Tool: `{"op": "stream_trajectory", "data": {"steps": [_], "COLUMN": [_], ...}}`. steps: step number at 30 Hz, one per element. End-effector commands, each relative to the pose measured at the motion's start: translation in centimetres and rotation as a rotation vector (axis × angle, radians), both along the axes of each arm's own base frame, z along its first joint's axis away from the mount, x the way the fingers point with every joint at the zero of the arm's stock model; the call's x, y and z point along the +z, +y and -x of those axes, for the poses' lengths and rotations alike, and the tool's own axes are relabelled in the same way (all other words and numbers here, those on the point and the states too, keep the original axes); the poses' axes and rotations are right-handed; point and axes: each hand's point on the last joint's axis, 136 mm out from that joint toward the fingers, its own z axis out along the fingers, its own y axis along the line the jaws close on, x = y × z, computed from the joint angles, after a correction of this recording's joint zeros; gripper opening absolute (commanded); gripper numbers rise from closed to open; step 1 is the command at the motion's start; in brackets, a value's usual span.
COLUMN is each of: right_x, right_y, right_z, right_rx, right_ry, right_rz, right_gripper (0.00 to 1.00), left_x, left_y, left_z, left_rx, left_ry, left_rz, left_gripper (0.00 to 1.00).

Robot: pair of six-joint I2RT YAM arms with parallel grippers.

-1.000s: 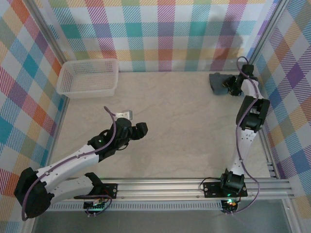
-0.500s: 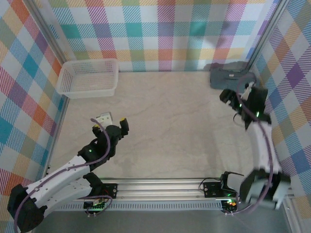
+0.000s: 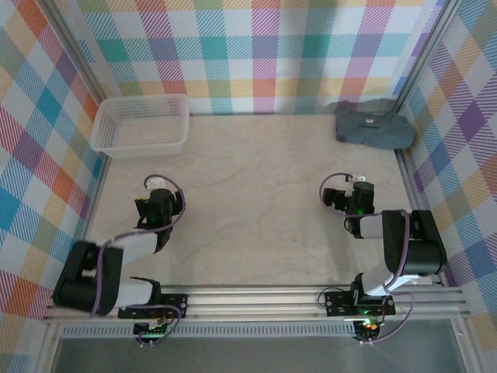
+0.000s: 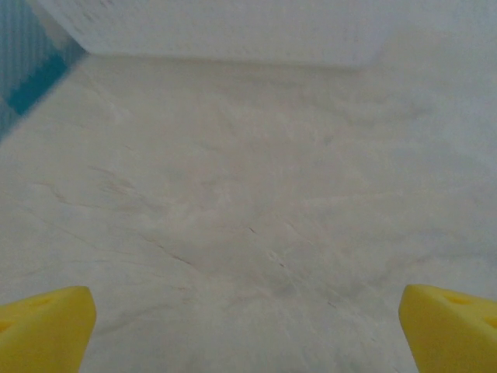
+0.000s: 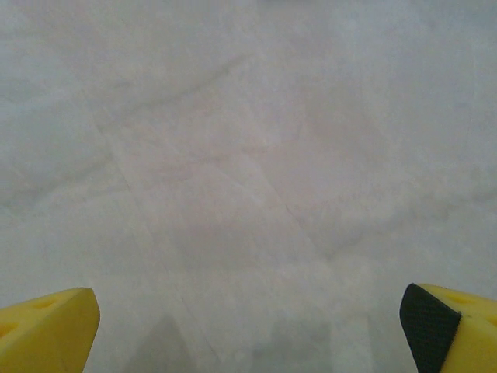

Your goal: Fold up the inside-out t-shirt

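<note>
T-shirt [image 3: 373, 128]: dark grey heap in far right corner of worktop [image 3: 256, 202]. Left claw [image 3: 159, 203]: spread wide, empty, above bare worktop. Right claw [image 3: 345, 196]: spread wide, empty, well apart from t-shirt. White mesh basket [image 3: 142, 124]: far left corner.

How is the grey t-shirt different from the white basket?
The t-shirt is dark grey; the basket is white. The t-shirt is soft cloth bunched in a low heap; the basket is a mesh box, open on top. The t-shirt lies in the far right corner, the basket in the far left. Both rest on the table by the back wall.
</note>
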Motion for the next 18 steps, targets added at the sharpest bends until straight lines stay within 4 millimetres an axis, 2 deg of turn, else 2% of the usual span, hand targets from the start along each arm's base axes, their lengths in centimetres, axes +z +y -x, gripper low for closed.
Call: {"op": "stream_trajectory", "data": {"steps": [1,3,5,6,7,18], "right_x": [4.7,4.8,4.8,4.7,4.8,4.7], "right_y": [-0.3,0.1,0.4,0.4,0.4,0.9], "right_z": [-2.2,-2.2,-2.3,-2.3,-2.3,-2.3], "right_rx": [-0.012,0.009,0.027,0.03,0.033,0.069], "right_ry": [-0.199,-0.2,-0.199,-0.195,-0.198,-0.192], "right_rz": [0.034,0.036,0.034,0.033,0.035,0.023], "right_gripper": [1.0,1.0,1.0,1.0,1.0,1.0], "left_x": [2.8,1.0,0.4,0.7,0.2,0.4], "left_y": [-1.7,-1.0,-1.0,-1.1,-1.0,-1.2], "left_z": [-4.8,-5.1,-4.6,-4.8,-4.6,-4.6], "left_rx": [-0.122,-0.119,-0.143,-0.146,-0.141,-0.15], "left_ry": [-0.108,-0.116,-0.146,-0.163,-0.106,-0.127], "left_rz": [0.016,0.069,0.091,0.094,0.098,0.093], "left_gripper": [1.0,1.0,1.0,1.0,1.0,1.0]}}
